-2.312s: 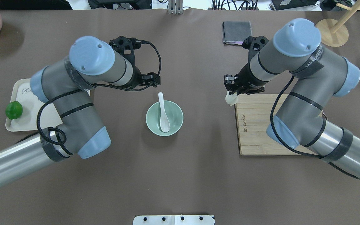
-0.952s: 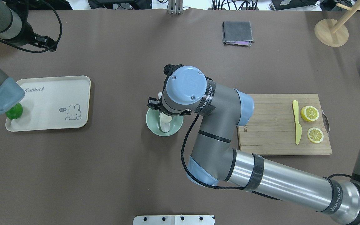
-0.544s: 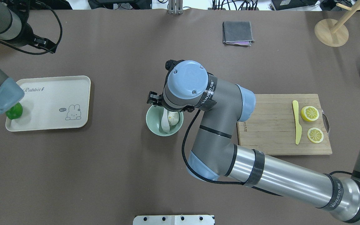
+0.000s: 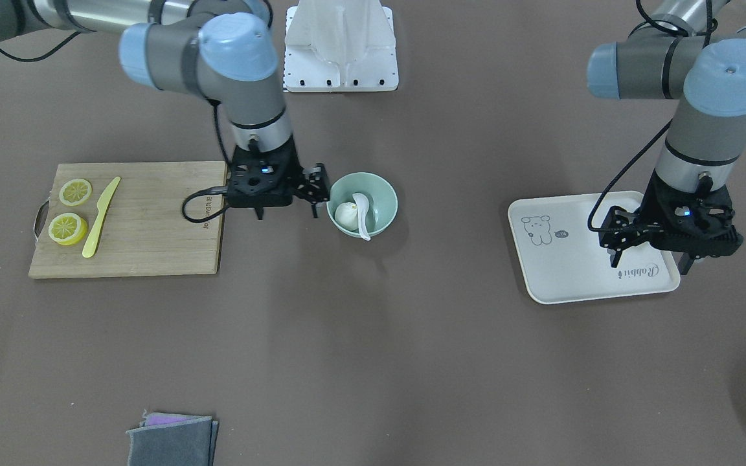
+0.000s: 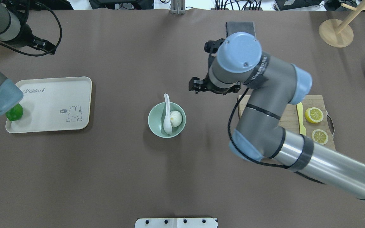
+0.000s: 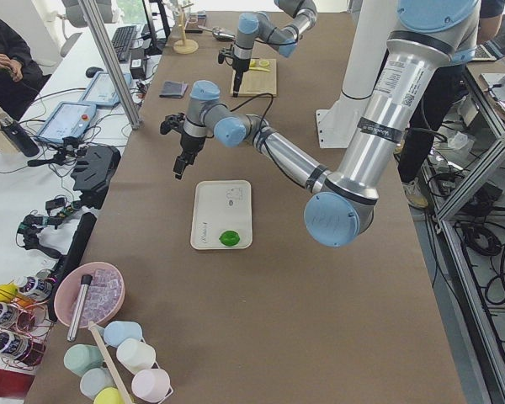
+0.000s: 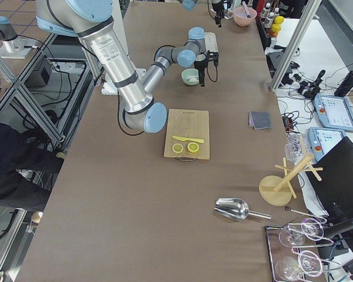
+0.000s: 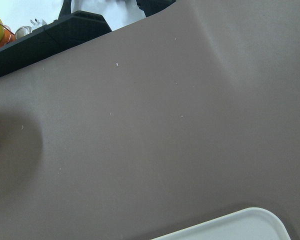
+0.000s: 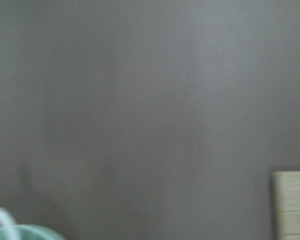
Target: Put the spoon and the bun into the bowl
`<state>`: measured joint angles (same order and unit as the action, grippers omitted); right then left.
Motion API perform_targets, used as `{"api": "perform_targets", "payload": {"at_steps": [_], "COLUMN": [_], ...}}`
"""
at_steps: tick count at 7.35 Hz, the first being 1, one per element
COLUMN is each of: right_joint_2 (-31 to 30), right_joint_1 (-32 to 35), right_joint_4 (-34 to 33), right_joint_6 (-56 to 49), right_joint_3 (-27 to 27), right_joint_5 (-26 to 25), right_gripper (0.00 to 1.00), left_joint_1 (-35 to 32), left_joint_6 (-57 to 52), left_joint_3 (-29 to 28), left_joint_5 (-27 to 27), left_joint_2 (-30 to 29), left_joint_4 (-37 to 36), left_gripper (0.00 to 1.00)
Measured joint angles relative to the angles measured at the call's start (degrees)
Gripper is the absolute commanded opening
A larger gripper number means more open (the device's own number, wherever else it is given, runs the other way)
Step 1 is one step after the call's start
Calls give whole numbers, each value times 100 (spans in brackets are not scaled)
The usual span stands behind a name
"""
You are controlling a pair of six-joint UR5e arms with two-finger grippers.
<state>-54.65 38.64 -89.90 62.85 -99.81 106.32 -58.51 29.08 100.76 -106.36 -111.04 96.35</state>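
The pale green bowl (image 5: pixel 152 122) stands near the middle of the worktop (image 5: pixel 122 174). The white soup spoon (image 5: pixel 166 109) lies in it. Its scoop rests at the bottom, on the side toward my own edge, and its handle leans over the rim toward the far edge. The steamed bun (image 5: pixel 176 118) sits in the bowl too, on the right of the spoon, and the two seem to touch.

My right gripper (image 4: pixel 285 211) hangs in the air between the bowl and the cutting board (image 4: pixel 153 226). It is close to the bowl but does not touch it. Its jaws stand wide apart and there is nothing between them.

My left gripper (image 4: pixel 648 262) hangs high near the left end of the worktop, close to the cream tray (image 5: pixel 52 98). Its jaws are also wide apart and hold nothing. A green lime (image 5: pixel 16 114) sits on the tray, in the corner toward my edge and the left end.

The cutting board lies toward the right end. On it are two lemon slices (image 4: pixel 75 191) and, just beside them, a yellow plastic knife (image 4: pixel 101 217). A folded grey cloth (image 4: pixel 172 443) lies at the far edge, well apart from the bowl.
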Motion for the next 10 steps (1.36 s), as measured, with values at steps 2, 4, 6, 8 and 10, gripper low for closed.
{"api": "perform_targets", "payload": {"at_steps": [2,4,6,8,10], "right_joint_2": [-991,-1747,-2265,-2738,-3211], "right_joint_1": [1216,2539,3731,4614,5111], "right_joint_4": [-180,-247,-399,-387,-367], "right_joint_6": [-1850,-3867,-5615,-6242,-6334], "right_joint_3": [-272,-75,413,896,917], "right_joint_5": [687,1324,1827,2548,2802], "right_gripper": [100,100,100,100,100], "left_joint_1": [-272,-1154,-2241,-2831,-2971], "left_joint_6": [-327,-1372,-1743,-1810,-1825], "left_joint_3": [255,440,385,350,353], "left_joint_5": [-419,-950,-1612,-1930,-2134], "left_joint_2": [564,1214,1640,2031,2414], "left_joint_4": [-21,-48,-180,-538,-611], "left_gripper": [98,98,98,98,98]}}
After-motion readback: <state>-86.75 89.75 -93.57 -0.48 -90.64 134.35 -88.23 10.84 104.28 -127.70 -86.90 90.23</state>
